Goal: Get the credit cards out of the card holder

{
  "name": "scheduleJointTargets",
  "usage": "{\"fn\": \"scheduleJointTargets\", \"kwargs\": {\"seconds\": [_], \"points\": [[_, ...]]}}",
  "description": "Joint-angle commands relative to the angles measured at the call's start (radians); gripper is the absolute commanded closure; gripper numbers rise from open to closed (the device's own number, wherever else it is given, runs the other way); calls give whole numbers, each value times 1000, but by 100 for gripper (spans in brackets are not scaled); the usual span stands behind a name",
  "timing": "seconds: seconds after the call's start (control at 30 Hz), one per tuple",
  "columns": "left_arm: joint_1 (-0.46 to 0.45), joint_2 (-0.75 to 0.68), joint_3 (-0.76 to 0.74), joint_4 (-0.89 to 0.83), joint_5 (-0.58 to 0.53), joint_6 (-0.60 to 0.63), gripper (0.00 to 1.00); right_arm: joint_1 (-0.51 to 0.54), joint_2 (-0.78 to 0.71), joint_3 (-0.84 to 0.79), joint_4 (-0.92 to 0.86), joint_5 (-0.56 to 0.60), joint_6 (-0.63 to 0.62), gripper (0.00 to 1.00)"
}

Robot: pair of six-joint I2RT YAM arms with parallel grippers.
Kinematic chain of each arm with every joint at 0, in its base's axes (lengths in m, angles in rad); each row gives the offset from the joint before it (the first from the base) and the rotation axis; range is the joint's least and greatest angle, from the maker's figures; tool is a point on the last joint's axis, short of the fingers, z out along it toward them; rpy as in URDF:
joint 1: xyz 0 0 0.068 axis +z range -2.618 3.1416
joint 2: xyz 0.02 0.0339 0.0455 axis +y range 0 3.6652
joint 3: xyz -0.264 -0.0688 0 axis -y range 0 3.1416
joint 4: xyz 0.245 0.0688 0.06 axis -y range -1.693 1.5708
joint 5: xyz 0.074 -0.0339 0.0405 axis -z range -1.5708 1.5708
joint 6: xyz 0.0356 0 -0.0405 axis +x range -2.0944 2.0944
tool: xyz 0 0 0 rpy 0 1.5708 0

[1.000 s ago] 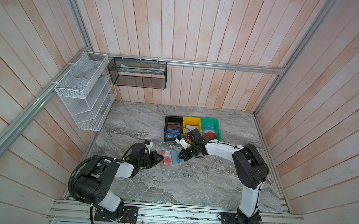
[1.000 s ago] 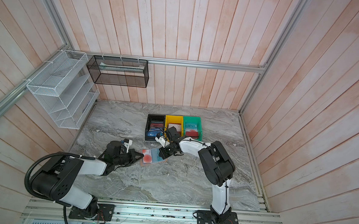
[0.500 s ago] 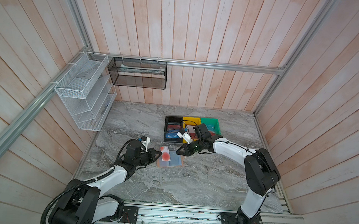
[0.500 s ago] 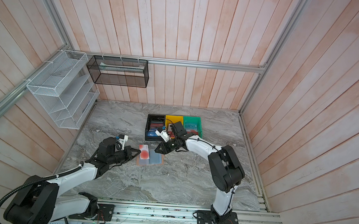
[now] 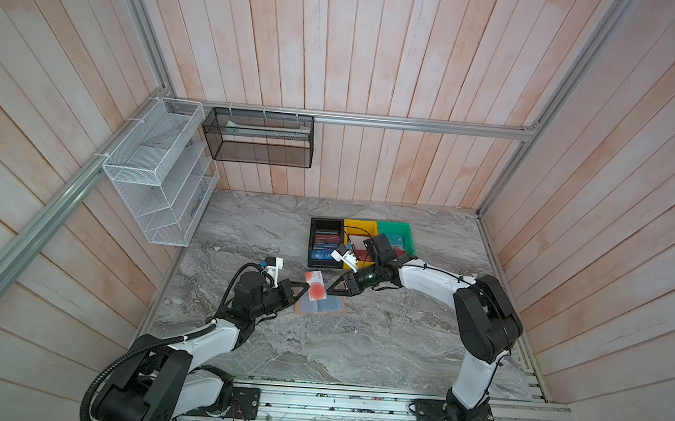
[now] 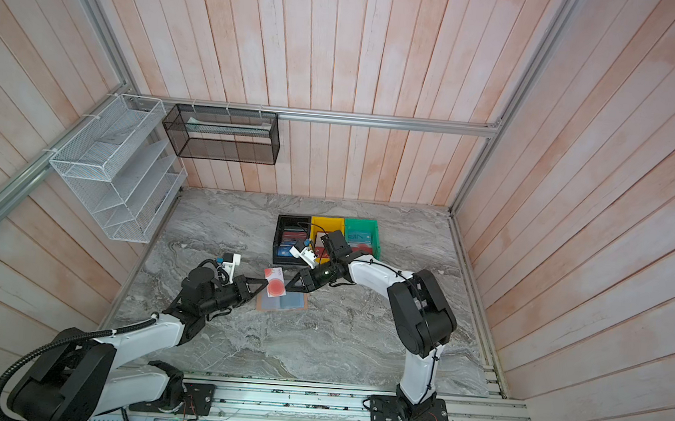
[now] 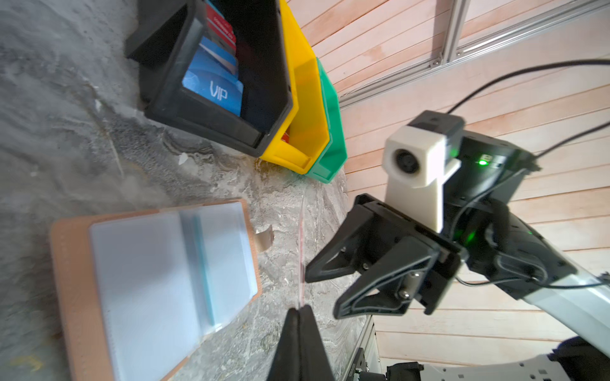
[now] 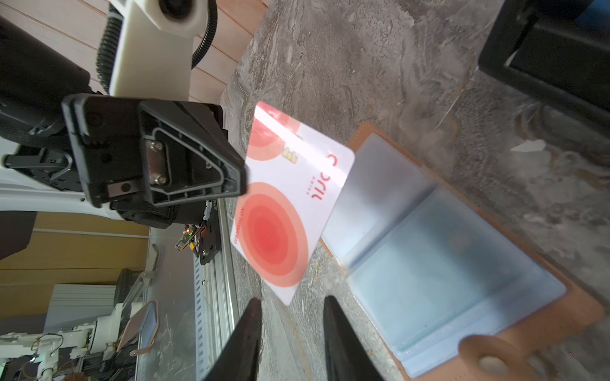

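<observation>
My left gripper (image 5: 303, 289) (image 6: 264, 286) is shut on one edge of a pale credit card with red circles (image 5: 314, 288) (image 8: 280, 204), holding it tilted above the table. In the left wrist view the card (image 7: 301, 257) shows edge-on from the closed tips (image 7: 299, 310). My right gripper (image 5: 331, 289) (image 8: 292, 303) faces it from the other side, open, with the card's corner just off its tips and untouched. The tan card holder (image 5: 325, 306) (image 7: 158, 280) (image 8: 445, 257) lies open on the marble below, clear sleeves up.
Black (image 5: 326, 242), yellow (image 5: 361, 226) and green (image 5: 395, 227) bins stand in a row behind the holder. The black bin holds a blue VIP card (image 7: 214, 89) and others. A white wire rack (image 5: 160, 171) and a black mesh basket (image 5: 258, 138) hang on the walls.
My right gripper has gone from nearly shut to open and now points at the card's free corner. The left gripper stays shut on the card, now raised off the holder.
</observation>
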State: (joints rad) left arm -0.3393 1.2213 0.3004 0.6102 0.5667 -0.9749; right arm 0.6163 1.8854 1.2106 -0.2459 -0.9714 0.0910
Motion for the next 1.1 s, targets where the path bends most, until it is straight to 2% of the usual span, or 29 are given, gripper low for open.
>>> {"fn": "scheduleJointTargets", "kwargs": {"seconds": [0.0, 0.47, 0.6, 0.73, 1.07], "points": [[-17, 15, -13, 112, -28, -26, 100, -1, 30, 6, 28, -50, 18, 67], [-43, 53, -37, 186, -73, -53, 100, -1, 46, 3, 110, -135, 62, 66], [-46, 64, -38, 190, -75, -53, 100, -2, 49, 5, 129, -159, 73, 74], [-50, 72, -46, 188, -74, -53, 100, -2, 47, 13, 133, -167, 79, 87], [-93, 73, -82, 179, -99, -61, 100, -7, 48, 51, 112, -170, 79, 91]]}}
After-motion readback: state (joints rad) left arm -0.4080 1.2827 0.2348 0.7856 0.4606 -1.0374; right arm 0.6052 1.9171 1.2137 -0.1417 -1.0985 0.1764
